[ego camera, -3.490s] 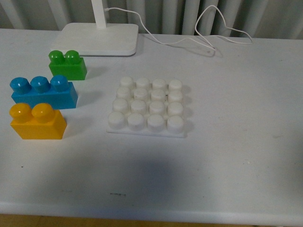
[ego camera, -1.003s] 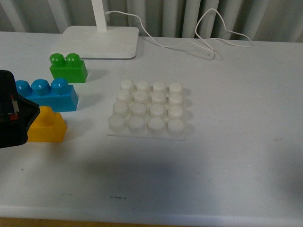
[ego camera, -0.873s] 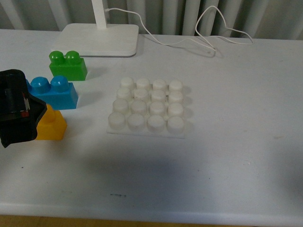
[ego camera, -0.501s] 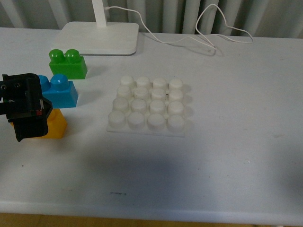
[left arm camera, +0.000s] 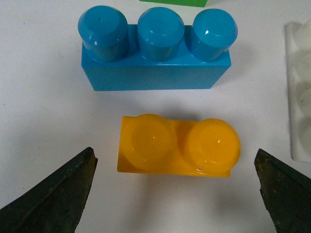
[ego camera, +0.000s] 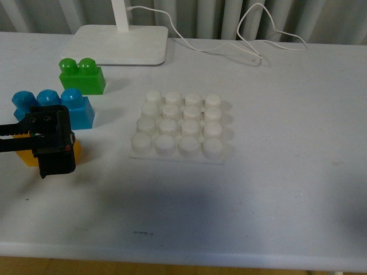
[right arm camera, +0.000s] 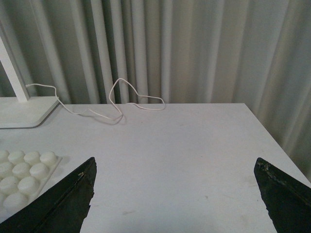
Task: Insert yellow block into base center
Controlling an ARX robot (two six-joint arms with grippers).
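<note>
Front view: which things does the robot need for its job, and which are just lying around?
Needed: yellow-orange plastic two-stud block; flat white square studded base; left gripper, open, a finger on each side of the block.
Just lying about: blue plastic three-stud brick; green plastic two-stud brick; smooth white lamp foot.

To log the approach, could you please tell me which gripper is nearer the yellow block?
Left. The left gripper hangs open over the yellow block, fingers flanking it; the right gripper is off beyond the base, no block in its view.
</note>
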